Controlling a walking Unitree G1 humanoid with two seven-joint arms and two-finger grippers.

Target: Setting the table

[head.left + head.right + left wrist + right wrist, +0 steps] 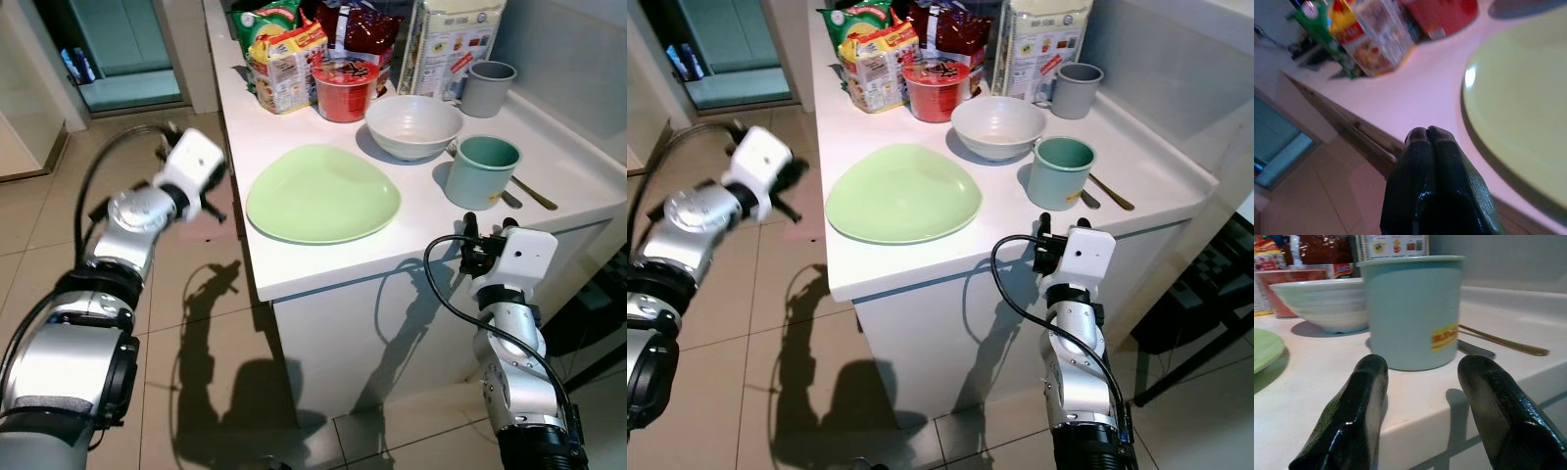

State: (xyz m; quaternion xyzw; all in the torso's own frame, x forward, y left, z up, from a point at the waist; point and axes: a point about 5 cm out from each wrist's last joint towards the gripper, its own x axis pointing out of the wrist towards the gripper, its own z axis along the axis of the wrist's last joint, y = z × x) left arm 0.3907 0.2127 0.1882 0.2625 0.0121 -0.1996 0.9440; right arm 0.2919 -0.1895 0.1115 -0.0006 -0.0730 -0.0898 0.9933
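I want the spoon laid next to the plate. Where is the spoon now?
The spoon lies on the counter's right side, just behind and right of the teal cup, partly hidden by it, well apart from the green plate.

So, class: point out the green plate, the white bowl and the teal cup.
green plate (323, 193), left eye view, its centre.
white bowl (413, 125), left eye view, its inside.
teal cup (1410, 313), right wrist view, its outer wall.

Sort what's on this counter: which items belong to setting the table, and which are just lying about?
Belongs to the job: green plate; white bowl; teal cup, straight ahead of the open right gripper; grey cup; the utensil beside the teal cup.

Lying about: noodle packets; red cup-noodle tub; tall printed packet.
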